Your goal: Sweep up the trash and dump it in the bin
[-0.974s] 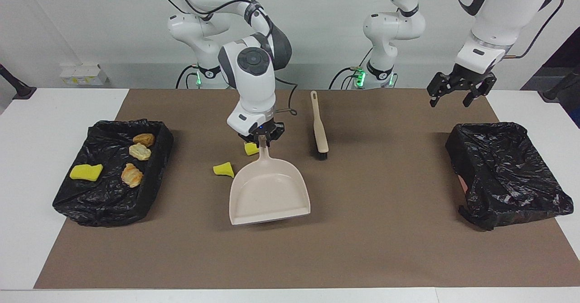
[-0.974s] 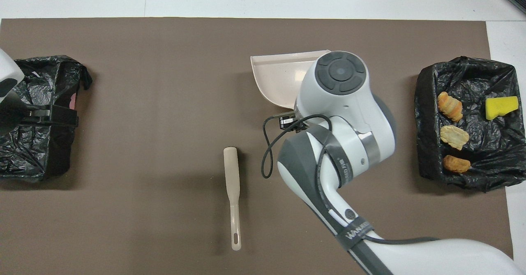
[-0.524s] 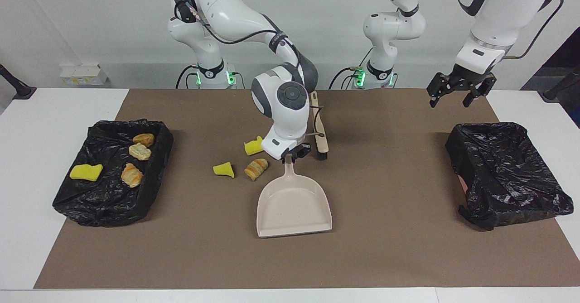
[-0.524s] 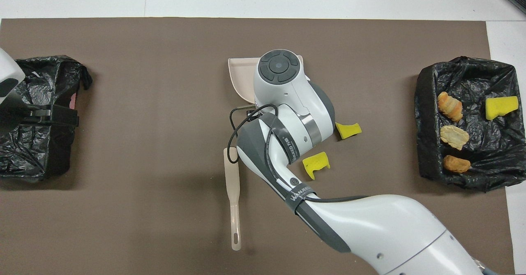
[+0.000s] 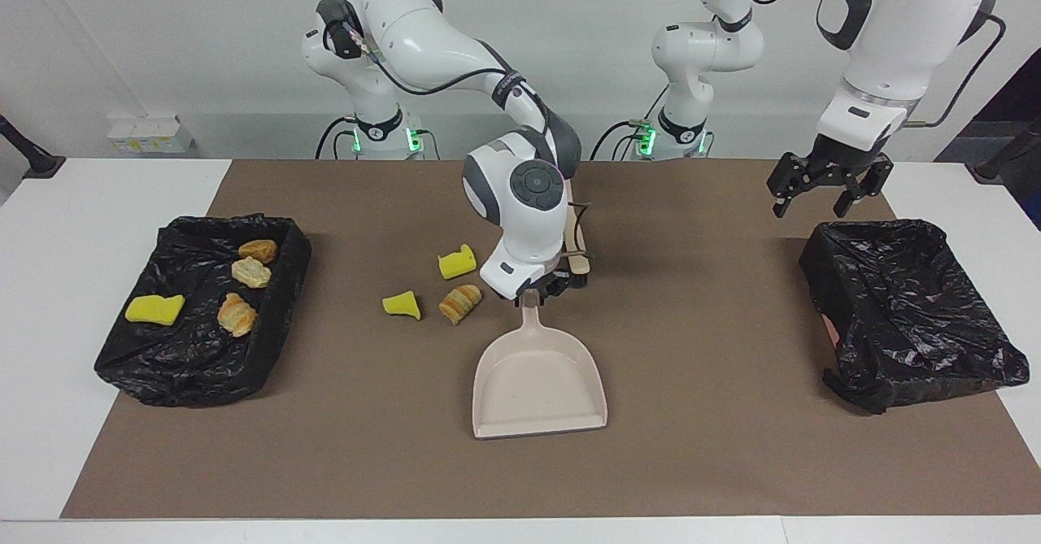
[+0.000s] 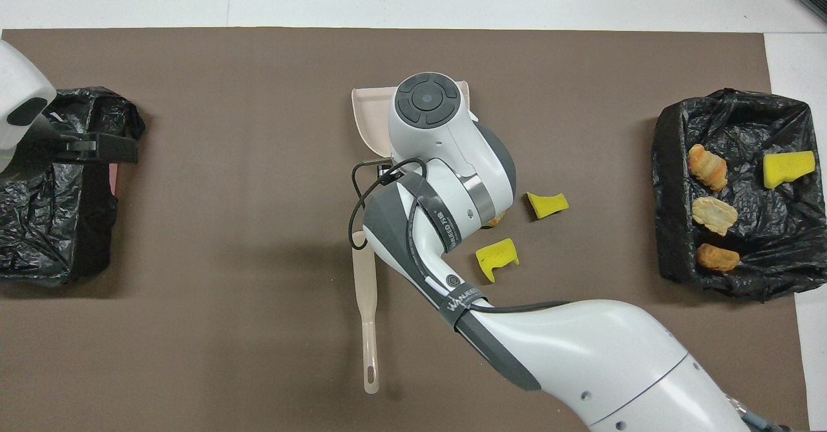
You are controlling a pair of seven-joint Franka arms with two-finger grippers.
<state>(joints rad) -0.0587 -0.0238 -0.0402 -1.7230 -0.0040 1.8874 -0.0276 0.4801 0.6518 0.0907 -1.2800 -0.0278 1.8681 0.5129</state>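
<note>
Dustpan (image 5: 540,381) shifted toward left arm's end, my right gripper (image 5: 543,293) at its handle, grip unclear, left gripper (image 5: 829,186) spread over bin (image 5: 911,308), waiting.

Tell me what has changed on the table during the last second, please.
The right gripper carried the dustpan toward the left arm's end and set it flat on the mat, empty. That uncovered a pastry beside two yellow wedges. The left gripper, open, dropped slightly over the empty bin. The brush and the filled bin stayed.
</note>
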